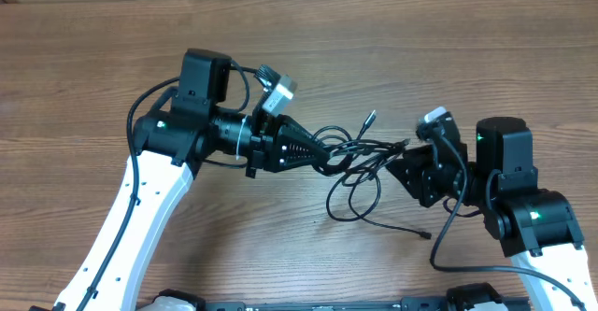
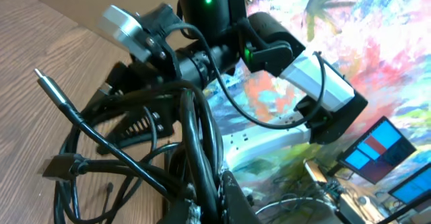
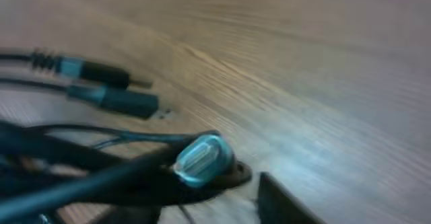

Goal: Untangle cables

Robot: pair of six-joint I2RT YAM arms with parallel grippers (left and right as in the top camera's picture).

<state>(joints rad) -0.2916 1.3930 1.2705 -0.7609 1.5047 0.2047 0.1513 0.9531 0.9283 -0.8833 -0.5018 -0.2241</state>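
Our left fingers (image 1: 318, 155) are pressed together, and they pinch the cables (image 1: 360, 150). In the left wrist view, thick black strands run up from between these fingers and curl into loops.

Our right fingers (image 1: 404, 162) point at the same bunch from the other side, right at its edge. They are slightly spread. We cannot tell if they touch a strand. The right wrist view is blurry. It shows dark strands close in front, and two plug ends (image 3: 124, 101) hang above the wood behind them.

The cables are above the middle of the counter (image 1: 299, 21), between the two sets of fingers. They make one knot of thin black loops. One thin plug (image 1: 371, 118) sticks out of the knot toward the far edge of the counter. A big loop (image 1: 348, 204) spreads out toward the near edge and hangs above the wood. One loose strand (image 1: 406, 228) runs from that loop toward the right arm (image 1: 533, 218) and ends in the air above the wood.

The left arm (image 1: 140, 218) is white and comes in from the left side. The right arm comes in from the right side.
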